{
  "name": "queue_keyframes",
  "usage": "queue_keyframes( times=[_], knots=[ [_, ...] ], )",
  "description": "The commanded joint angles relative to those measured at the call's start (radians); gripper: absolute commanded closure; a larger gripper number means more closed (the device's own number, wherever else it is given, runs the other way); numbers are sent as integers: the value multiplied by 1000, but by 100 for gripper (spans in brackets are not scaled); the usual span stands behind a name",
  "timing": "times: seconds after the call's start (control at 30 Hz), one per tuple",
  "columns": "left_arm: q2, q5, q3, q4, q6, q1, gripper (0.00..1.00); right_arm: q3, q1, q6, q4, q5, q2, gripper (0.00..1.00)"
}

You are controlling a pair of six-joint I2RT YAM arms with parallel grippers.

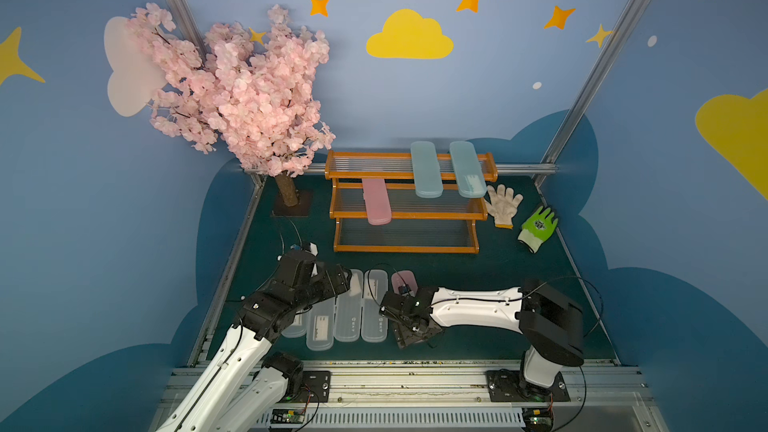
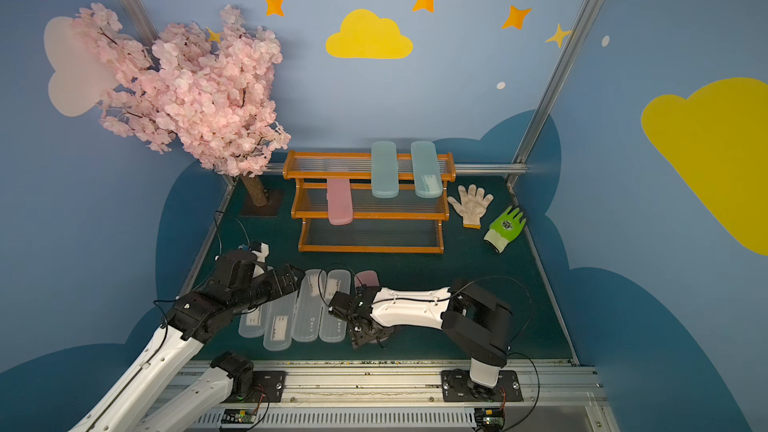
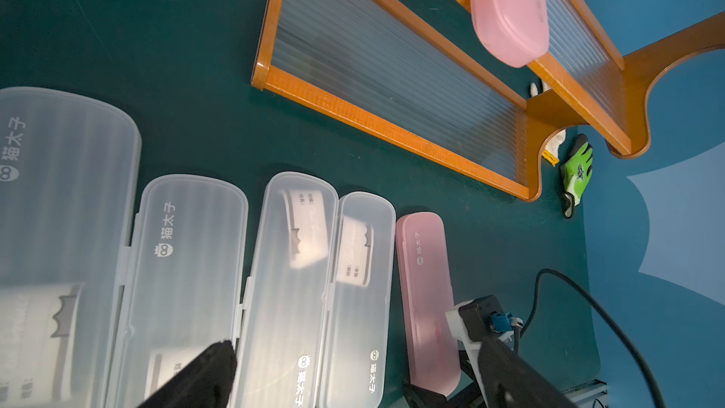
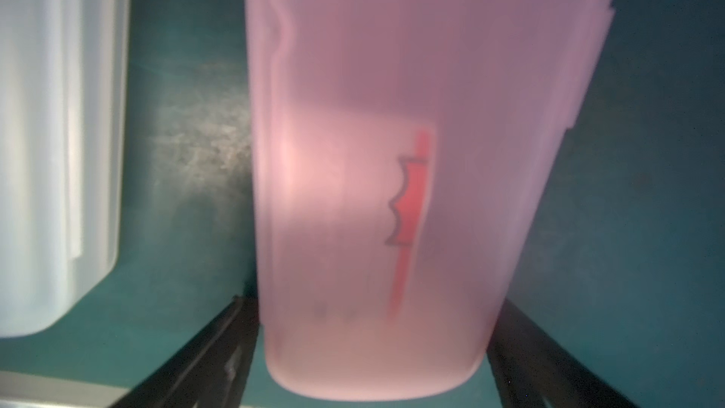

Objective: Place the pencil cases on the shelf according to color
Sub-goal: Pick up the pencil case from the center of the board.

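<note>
The shelf [image 1: 405, 249] [image 2: 370, 249] stands at the back of the mat. Two pale blue pencil cases [image 1: 424, 168] [image 1: 467, 168] lie across its top tier, and one pink case [image 1: 376, 201] [image 3: 506, 13] lies on the middle tier. Several clear cases [image 1: 349, 313] [image 3: 188, 268] lie side by side at the front. To their right a second pink case [image 1: 403, 278] [image 3: 425, 300] [image 4: 392, 151] lies on the mat. My right gripper [image 1: 411, 332] [image 4: 372, 347] is closing on its near end, one finger against each long side. My left gripper [image 1: 340, 280] [image 3: 361, 374] hovers open above the clear cases.
A pink blossom tree [image 1: 237, 89] stands at the back left beside the shelf. A white glove [image 1: 503, 203] and a green glove [image 1: 538, 226] lie to the right of the shelf. An aluminium rail [image 1: 395, 384] runs along the front edge.
</note>
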Motion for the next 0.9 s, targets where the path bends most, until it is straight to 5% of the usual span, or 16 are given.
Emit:
queue_keyframes(
  times=[0.0,0.13,0.3,0.63,0.87],
  knots=[
    [-10,-14,-14,1,8,-4,0,-51,-14,13,16,-6,-7,21],
    [2,-8,-5,17,5,-3,0,-95,-13,56,9,40,-69,46],
    [19,-15,43,22,19,-5,0,-90,25,128,-114,173,-184,53],
    [92,-13,115,91,40,-4,0,129,-20,90,-298,350,-310,53],
    [187,-4,187,104,70,-1,0,314,-161,-87,-246,241,-201,52]
  ],
)
